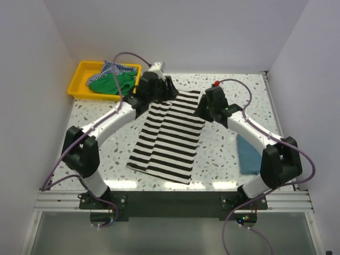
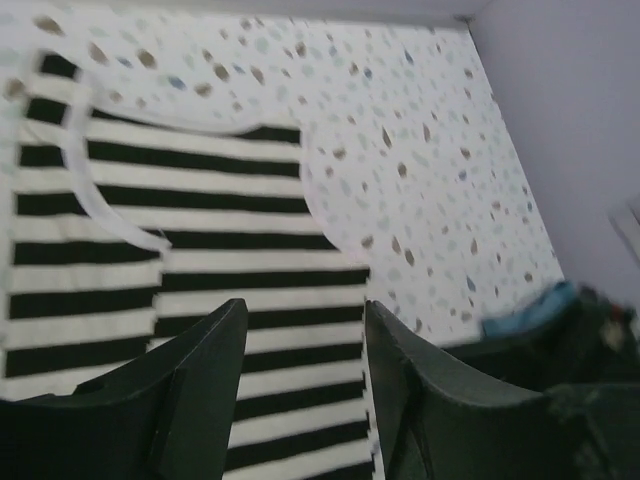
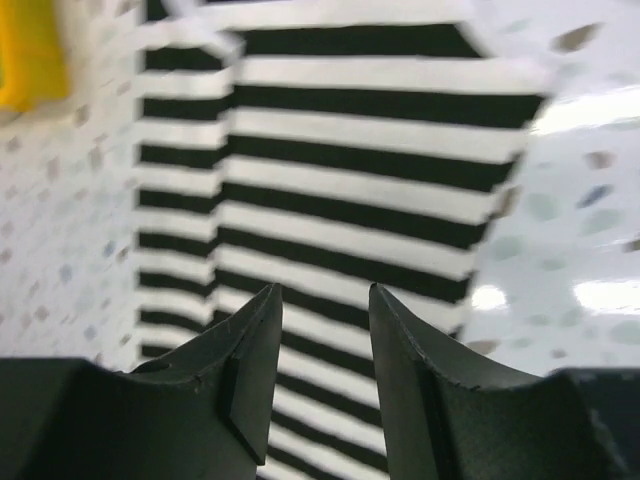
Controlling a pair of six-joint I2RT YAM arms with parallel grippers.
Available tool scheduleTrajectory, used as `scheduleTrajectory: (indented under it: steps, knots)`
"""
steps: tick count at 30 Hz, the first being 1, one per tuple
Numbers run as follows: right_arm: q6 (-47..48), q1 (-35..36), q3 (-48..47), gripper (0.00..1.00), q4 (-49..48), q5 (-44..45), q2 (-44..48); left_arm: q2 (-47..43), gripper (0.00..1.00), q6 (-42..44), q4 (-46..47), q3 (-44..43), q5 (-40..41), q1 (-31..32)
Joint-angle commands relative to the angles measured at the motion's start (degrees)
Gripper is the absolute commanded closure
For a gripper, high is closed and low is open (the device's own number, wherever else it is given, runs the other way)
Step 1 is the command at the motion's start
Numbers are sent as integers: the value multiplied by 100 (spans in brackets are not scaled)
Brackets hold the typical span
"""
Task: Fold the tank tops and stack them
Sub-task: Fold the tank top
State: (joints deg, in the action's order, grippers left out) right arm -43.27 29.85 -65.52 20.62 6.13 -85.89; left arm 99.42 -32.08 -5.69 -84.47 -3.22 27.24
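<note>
The black-and-white striped tank top (image 1: 171, 139) lies flat in the middle of the table, its left side folded over onto itself. My left gripper (image 1: 168, 89) hovers over the top's far edge, open, with only stripes (image 2: 200, 230) showing between its fingers (image 2: 200, 380). My right gripper (image 1: 203, 109) stands at the far right corner of the top, also open and empty (image 3: 325, 300) above the cloth (image 3: 340, 150). A folded teal-blue tank top (image 1: 248, 154) lies at the right beside the right arm. The green (image 1: 114, 83) and finely blue-striped (image 1: 116, 68) tank tops sit bunched in the tray.
The yellow plastic tray (image 1: 78, 81) stands at the far left corner. White walls close in the table on the left, far and right sides. The teal-blue top (image 2: 525, 310) shows past the right arm in the left wrist view.
</note>
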Motion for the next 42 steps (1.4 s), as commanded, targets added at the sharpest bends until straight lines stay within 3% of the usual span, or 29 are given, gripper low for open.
scheduleTrajectory:
  steps: [1, 5, 11, 20, 26, 42]
  knots:
    - [511, -810, -127, 57, 530, -438, -524, -501, 46, -299, -169, 982, 542, 1149]
    - [758, -1428, -497, 62, 557, -472, -1210, -958, 52, -387, -379, 1993, 665, 2194]
    - [872, -1727, -831, 66, 399, -393, -2089, -1276, 61, -615, -565, 2820, 603, 3232]
    - [855, -1816, -1007, 66, 39, -393, -2441, -740, 65, -975, -415, 3041, 718, 4472]
    - [758, -1833, -849, 66, -128, -429, -2328, -441, 62, -1187, -380, 3103, 920, 4825]
    - [741, -1824, -875, 63, -243, -490, -2213, -125, 58, -1213, -494, 2997, 1043, 4922]
